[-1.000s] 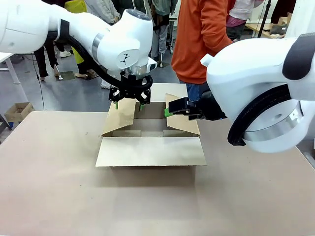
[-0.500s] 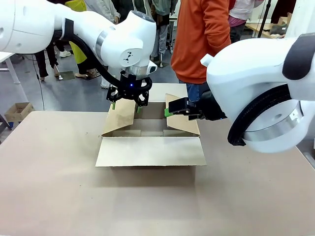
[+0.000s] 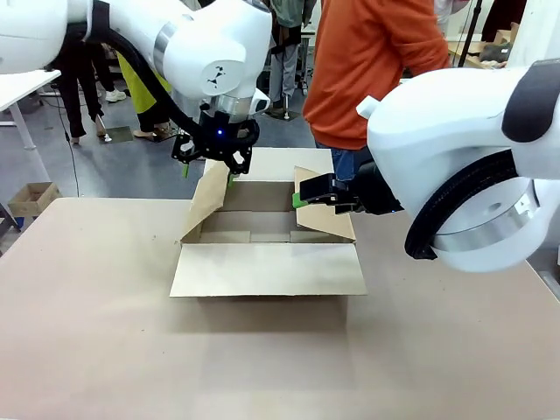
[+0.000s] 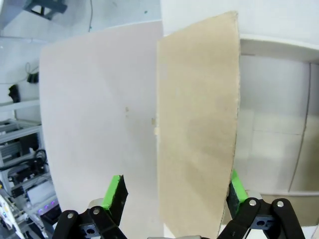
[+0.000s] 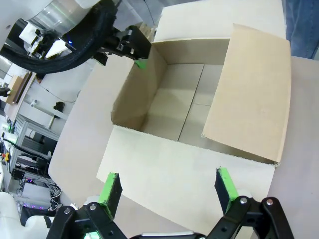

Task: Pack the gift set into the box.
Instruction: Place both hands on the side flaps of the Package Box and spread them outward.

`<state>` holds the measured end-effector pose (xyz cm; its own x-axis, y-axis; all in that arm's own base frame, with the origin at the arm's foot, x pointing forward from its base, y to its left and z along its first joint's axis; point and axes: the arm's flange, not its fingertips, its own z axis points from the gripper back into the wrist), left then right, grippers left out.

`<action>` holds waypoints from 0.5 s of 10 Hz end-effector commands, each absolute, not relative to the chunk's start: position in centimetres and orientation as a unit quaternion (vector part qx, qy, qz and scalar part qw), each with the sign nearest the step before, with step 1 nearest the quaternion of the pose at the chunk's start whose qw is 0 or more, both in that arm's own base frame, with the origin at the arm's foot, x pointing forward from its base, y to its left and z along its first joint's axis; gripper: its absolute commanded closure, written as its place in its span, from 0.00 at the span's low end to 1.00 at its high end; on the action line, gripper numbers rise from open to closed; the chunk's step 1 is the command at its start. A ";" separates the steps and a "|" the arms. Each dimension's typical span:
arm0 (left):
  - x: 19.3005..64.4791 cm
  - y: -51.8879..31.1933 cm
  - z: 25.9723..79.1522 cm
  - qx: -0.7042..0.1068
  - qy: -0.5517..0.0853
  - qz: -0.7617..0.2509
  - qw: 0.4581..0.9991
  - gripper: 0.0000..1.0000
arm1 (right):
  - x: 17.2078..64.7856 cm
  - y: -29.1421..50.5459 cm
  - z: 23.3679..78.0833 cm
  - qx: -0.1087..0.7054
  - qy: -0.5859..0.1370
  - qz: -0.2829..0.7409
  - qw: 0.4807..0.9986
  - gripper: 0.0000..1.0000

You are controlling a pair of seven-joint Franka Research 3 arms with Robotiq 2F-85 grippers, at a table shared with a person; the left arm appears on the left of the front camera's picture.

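Observation:
The box [image 3: 267,267] stands open at the table's middle, its near flap lying flat toward me. My left gripper [image 3: 207,173] is open and straddles the top edge of the raised left flap [image 3: 206,201]. In the left wrist view that flap [image 4: 197,114] stands between the green pads [image 4: 114,191], nearer the right one. My right gripper [image 3: 302,194] hangs open beside the slanting right flap [image 3: 325,217]. Its wrist view looks down into the bare box [image 5: 174,99], with the right flap [image 5: 254,94] and my left gripper [image 5: 134,47] beyond. The gift set is out of view.
A person in an orange top [image 3: 367,70] stands at the far side, right behind the box. A small carton [image 3: 31,197] sits on the floor at the far left. Bare table [image 3: 262,359] stretches in front of the box.
My left gripper has risen and shifted left, and the left flap has swung up with it to stand steeper. The right arm has stayed still.

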<state>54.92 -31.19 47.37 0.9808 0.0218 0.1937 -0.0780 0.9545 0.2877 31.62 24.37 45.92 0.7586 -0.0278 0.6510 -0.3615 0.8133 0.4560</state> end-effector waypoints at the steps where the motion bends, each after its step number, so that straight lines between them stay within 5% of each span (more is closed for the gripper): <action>1: 53.9 -28.0 47.4 0.141 -0.103 0.032 0.984 0.00 | 31.5 24.3 46.0 0.293 -0.334 0.091 0.892 0.00; 5: 52.9 -21.3 48.4 0.083 -0.098 0.076 0.989 0.00 | 31.5 24.3 46.0 0.293 -0.334 0.091 0.892 0.00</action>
<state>54.49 -23.33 48.65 0.9708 0.1262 0.2042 -0.1681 0.9647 0.2029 31.61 24.38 45.90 0.7587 -0.0274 0.6509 -0.3615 0.8134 0.4557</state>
